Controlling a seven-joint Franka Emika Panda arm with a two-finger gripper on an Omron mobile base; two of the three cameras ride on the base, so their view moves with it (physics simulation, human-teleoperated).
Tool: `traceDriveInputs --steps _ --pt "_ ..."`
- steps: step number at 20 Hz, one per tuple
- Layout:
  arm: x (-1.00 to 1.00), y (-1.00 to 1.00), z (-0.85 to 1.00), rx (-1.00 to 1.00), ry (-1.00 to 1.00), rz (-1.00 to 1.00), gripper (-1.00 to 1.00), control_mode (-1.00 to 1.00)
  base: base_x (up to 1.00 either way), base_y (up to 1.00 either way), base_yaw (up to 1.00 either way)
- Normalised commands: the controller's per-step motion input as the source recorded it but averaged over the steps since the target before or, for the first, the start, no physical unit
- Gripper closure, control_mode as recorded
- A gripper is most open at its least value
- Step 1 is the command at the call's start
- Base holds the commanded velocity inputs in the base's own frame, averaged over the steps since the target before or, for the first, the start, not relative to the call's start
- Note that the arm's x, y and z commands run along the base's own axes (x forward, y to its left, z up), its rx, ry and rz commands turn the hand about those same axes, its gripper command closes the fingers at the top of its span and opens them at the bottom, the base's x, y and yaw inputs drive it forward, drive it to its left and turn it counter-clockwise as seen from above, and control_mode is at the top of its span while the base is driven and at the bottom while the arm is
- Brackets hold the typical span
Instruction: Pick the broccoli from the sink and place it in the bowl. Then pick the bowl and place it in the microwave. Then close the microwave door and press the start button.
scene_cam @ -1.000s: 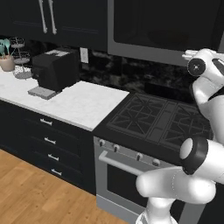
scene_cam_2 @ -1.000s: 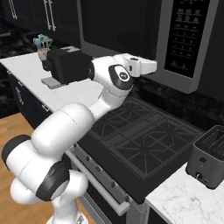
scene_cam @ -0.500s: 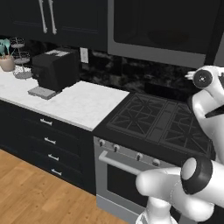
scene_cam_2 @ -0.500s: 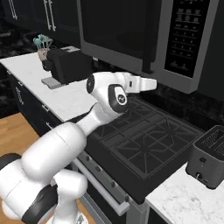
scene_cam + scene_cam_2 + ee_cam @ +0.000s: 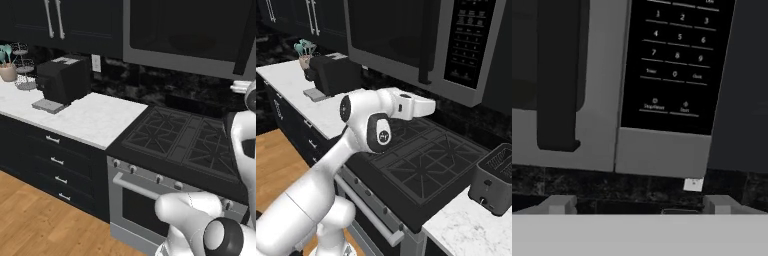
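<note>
Hand [image 5: 428, 106] is now lower and pulled back from the microwave [image 5: 406, 40] vs 1 s ago: in the right base view it sat up at the door handle's lower end then, dropped at 0.5 s ago, and now hangs mid-air over the cooktop [image 5: 428, 162], arm folded in toward the base. Fingers [image 5: 559, 204] show as two pale tips wide apart at the bottom of the hand view, so the hand is spread, holding nothing. Farther off, the hand cam looks up at the keypad [image 5: 674, 65]: number rows, then two bottom buttons, the right one [image 5: 685, 107] prob. start, label too blurry to read for sure. Microwave door [image 5: 559, 80] looks flush w/ the frame, dark bar handle [image 5: 557, 75] upright beside the keypad, so door seems closed. Broccoli, bowl and sink aren't visible from here; presumably bowl + broccoli are inside behind the dark glass, can't confirm. Read: retreat after being near the panel suggests the press is either done or was a miss; no lit display to tell. If not done, next is a short reach up & fwd to that lower-right button. Far left, coffee machine [image 5: 62, 80] on the counter [image 5: 85, 117]; toaster [image 5: 495, 180] at right.
</note>
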Motion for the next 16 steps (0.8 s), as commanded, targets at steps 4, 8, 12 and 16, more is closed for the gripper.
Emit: traceDriveInputs --steps 4,8,12,16 --pt "-0.56 0.00 0.52 0.17 0.01 0.00 -1.00 -1.00 0.00 0.00 0.00" --pt "-0.48 0.00 0.36 0.11 0.00 0.00 1.00 -1.00 0.00 0.00 0.00" --pt "-0.17 -0.06 0.03 0.01 -0.01 0.00 1.00 -1.00 0.00 0.00 0.00" --pt "-0.22 -0.15 -0.01 0.00 -0.09 0.00 1.00 -1.00 0.00 0.00 0.00"
